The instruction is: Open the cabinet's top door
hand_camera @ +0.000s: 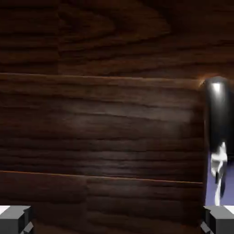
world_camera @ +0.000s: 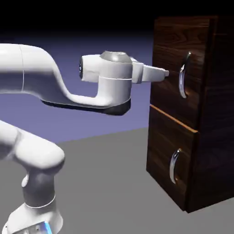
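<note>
The cabinet [world_camera: 215,137] of dark wood grain stands at the exterior view's right. Its top door [world_camera: 167,98] is flush and carries a long curved chrome handle [world_camera: 183,75]. My gripper [world_camera: 163,73] is level with that handle, just short of the door face and a little to the handle's left, touching nothing. In the hand view dark wood fills the picture and the chrome handle [hand_camera: 217,119] shows at the right edge, above the right fingertip [hand_camera: 218,220]. The gripper [hand_camera: 117,221] is open, with nothing between its fingers.
Below the top door sits another panel [world_camera: 162,151] with a similar chrome handle [world_camera: 174,165]. The cabinet rests on a grey table [world_camera: 109,183]. My white arm [world_camera: 68,87] spans the picture's left half.
</note>
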